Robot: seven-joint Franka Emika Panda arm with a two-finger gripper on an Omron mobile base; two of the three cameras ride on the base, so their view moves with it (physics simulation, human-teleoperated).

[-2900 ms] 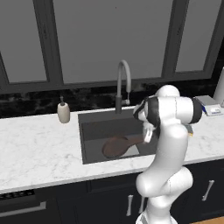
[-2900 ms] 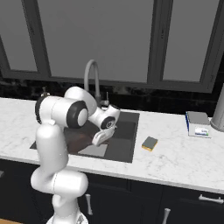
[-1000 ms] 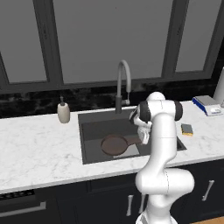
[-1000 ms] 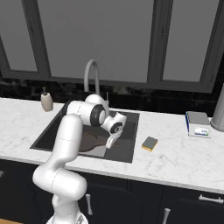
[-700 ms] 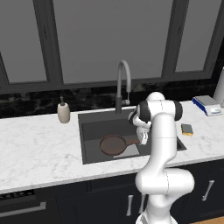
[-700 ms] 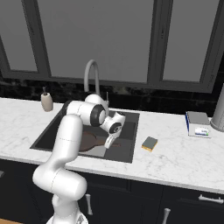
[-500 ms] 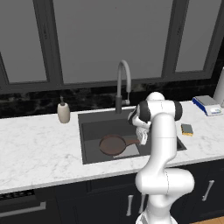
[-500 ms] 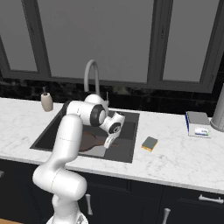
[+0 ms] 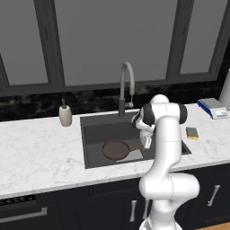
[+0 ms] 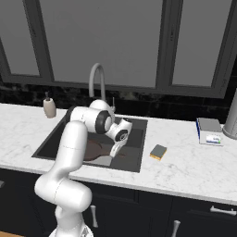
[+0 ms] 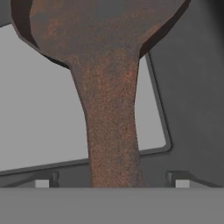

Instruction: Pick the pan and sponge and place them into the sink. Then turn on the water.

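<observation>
The dark reddish-brown pan (image 9: 116, 149) (image 10: 92, 150) lies flat on the bottom of the dark grey sink (image 9: 99, 132) (image 10: 60, 139), with its handle pointing right. My gripper (image 9: 144, 142) (image 10: 115, 150) is down in the basin at the handle's end. In the hand view the gripper (image 11: 111, 181) stands open, and the handle (image 11: 111, 131) runs between the wide-apart fingertips (image 11: 43, 182) with a gap on each side. The sponge (image 9: 192, 132) (image 10: 159, 152) lies on the marble counter just right of the sink.
The arched grey faucet (image 9: 126, 85) (image 10: 96, 78) rises behind the basin, with no stream under it. A soap dispenser (image 9: 65, 116) (image 10: 49, 107) stands left of the sink. A blue-and-white box (image 9: 214, 107) (image 10: 209, 130) and a grey cylinder (image 10: 231, 121) sit at the far right.
The arm swung in and lowered the pan from a raised tilt to the sink bottom. Over the last second the arm held still and the jaws opened off the handle.
</observation>
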